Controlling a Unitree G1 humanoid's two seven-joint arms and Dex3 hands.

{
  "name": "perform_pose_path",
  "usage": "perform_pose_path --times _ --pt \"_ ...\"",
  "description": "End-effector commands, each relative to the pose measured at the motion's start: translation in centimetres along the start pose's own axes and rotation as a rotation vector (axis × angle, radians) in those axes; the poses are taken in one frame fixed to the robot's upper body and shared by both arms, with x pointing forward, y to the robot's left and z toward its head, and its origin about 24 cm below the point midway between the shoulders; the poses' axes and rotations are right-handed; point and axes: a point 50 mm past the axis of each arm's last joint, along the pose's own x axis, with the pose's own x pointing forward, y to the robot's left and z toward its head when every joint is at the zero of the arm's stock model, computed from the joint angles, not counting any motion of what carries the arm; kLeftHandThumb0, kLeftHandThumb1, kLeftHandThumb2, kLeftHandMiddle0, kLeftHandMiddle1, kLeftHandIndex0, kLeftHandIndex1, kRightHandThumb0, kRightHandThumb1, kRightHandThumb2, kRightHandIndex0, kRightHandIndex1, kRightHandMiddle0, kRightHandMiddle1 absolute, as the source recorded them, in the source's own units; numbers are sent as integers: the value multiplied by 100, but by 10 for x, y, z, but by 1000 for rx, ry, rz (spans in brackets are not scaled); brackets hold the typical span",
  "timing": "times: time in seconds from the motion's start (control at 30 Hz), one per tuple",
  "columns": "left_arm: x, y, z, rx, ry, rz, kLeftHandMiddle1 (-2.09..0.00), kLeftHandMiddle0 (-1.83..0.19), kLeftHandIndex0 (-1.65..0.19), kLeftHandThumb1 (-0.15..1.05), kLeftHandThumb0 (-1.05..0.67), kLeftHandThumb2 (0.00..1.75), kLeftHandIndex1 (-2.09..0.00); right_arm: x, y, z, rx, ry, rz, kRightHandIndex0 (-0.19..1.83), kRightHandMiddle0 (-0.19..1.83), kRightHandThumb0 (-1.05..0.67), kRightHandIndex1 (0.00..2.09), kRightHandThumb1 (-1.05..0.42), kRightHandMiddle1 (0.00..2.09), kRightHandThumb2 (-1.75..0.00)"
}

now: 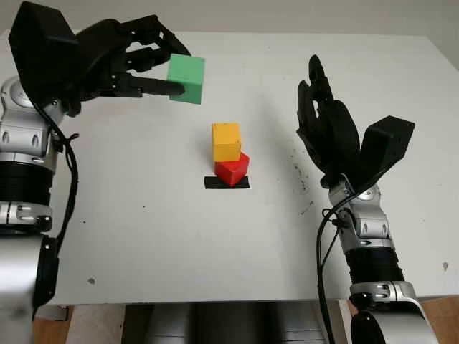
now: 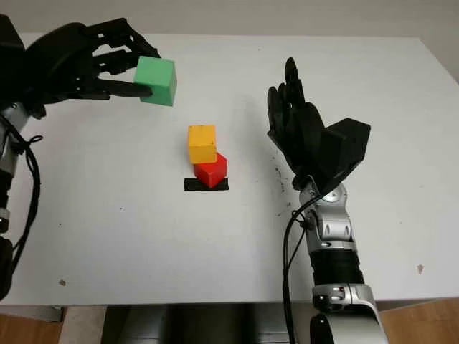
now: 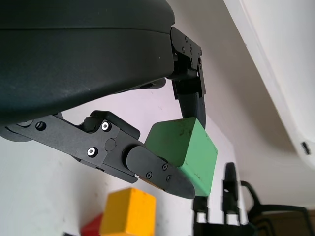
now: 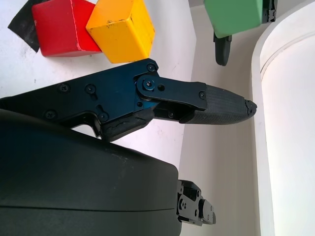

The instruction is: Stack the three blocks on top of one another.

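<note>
From my left eye, my left hand is raised over the far left part of the white table, its fingers closed around the green block, which hangs clear of the surface. Near the middle of the table the yellow block sits on the red block, shifted toward the far left so it overhangs, and the red block stands on a strip of black tape. My right hand is open, held upright to the right of that pair and well apart from it, holding nothing.

My right eye gives the same layout: the green block in my left hand's grasp up and to the left of the two-block stack, the yellow block on the red one, my right hand off to the right.

From my left wrist, the green block is pinched between one finger on its far face and another pressed on the near face. The yellow block lies beyond it on the red block, with a sliver of red beside it.

From my right wrist, one finger of my open hand stretches across with nothing against it. Past it I see the red block on the tape, the yellow block against it, and the green block higher up.
</note>
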Motion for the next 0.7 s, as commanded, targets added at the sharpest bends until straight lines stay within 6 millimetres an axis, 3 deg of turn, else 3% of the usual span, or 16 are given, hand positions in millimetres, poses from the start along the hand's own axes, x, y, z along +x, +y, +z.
perform_pose_path --times 0.0,0.3,0.67 --pt "-2 -5 3 -12 -30 7 -5 -22 -33 99 -39 6 -152 1 -2 3 -15 -7 -5 -19 -19 -75 0 -105 0 -58" --pt "2 -35 -6 -53 34 -40 -5 -20 -39 97 -38 5 -150 2 0 5 -5 -4 3 -19 -19 -75 0 -105 0 -57" --pt "7 -47 -12 -18 51 -72 -5 -20 -37 98 -40 6 -150 1 1 3 -6 -8 1 -19 -19 -75 0 -105 0 -57"
